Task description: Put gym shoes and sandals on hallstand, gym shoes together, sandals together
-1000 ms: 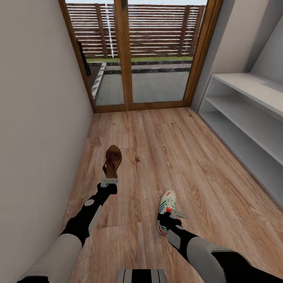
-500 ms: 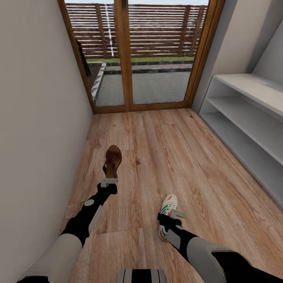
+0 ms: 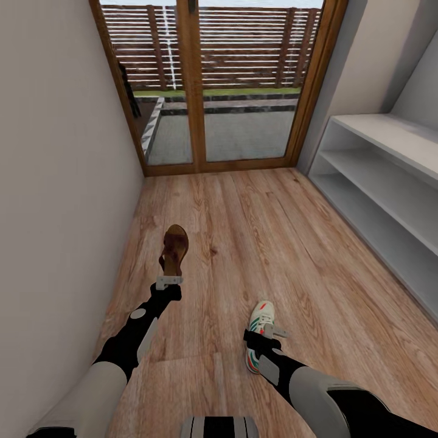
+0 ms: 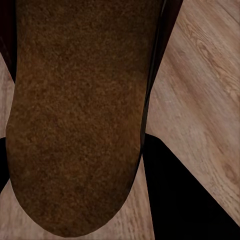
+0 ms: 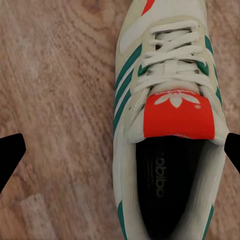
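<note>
While the left gripper is closed on the heel of a dark brown sandal with a grainy footbed, held above the corridor floor at near left, the right gripper spreads wide over a gym shoe lying on the planks. White with green stripes, it carries an orange-red tongue patch with a trefoil logo; its insole reads "adidas". The hallstand stands far right. Nothing has shifted since half a second ago.

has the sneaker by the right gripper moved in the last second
No. The gym shoe sits at the same place on the floor planks; door unmoved.
</note>
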### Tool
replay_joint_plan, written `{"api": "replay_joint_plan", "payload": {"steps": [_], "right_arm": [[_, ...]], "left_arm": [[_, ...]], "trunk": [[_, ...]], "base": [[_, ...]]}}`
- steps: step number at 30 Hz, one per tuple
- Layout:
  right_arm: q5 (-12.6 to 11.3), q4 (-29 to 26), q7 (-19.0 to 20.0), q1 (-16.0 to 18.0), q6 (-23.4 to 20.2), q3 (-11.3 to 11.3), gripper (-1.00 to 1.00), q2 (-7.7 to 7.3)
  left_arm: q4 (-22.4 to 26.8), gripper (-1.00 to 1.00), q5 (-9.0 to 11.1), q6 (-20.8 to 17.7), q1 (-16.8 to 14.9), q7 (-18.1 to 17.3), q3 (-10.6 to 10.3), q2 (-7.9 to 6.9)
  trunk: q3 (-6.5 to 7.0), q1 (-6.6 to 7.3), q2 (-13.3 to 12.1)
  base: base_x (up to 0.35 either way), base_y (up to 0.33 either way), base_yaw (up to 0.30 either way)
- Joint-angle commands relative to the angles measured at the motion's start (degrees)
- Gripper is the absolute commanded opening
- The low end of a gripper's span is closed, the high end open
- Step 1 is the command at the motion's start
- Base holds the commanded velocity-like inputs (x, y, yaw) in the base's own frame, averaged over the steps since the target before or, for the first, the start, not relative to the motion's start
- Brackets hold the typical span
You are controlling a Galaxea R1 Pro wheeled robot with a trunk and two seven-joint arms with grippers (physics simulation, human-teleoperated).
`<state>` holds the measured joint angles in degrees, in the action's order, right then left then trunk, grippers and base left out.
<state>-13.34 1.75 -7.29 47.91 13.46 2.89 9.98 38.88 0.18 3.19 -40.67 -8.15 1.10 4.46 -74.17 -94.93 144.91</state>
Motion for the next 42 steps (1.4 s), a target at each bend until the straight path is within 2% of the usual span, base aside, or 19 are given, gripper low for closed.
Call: {"api": "replay_joint_plan", "payload": {"steps": [1, 34, 37, 42], "right_arm": [[-0.10, 0.19, -0.01, 0.08, 0.43, 0.27, 1.00, 0.01], [-0.17, -0.02, -0.11, 0.08, 0.77, 0.45, 1.00, -0.43], [-0.18, -0.03, -0.10, 0.08, 0.79, 0.45, 1.00, -0.46], [-0.19, -0.02, -0.13, 0.08, 0.85, 0.45, 1.00, -0.48]], "left_arm": [[-0.03, -1.00, -0.18, 0.15, -0.03, -0.29, 0.13, 0.02], [0.06, -1.00, -0.10, 0.09, -0.03, -0.29, 0.04, 0.02], [0.06, -1.00, -0.11, 0.09, -0.03, -0.29, 0.04, 0.02], [0.05, -1.00, -0.10, 0.08, -0.03, -0.29, 0.04, 0.02]], "trunk": [[-0.04, 0.01, 0.02], [-0.04, 0.01, 0.02], [-0.70, -0.07, 0.06], [-0.93, -0.09, 0.07]], "base": [[0.000, 0.000, 0.000], [0.000, 0.000, 0.000], [0.000, 0.000, 0.000], [0.000, 0.000, 0.000]]}}
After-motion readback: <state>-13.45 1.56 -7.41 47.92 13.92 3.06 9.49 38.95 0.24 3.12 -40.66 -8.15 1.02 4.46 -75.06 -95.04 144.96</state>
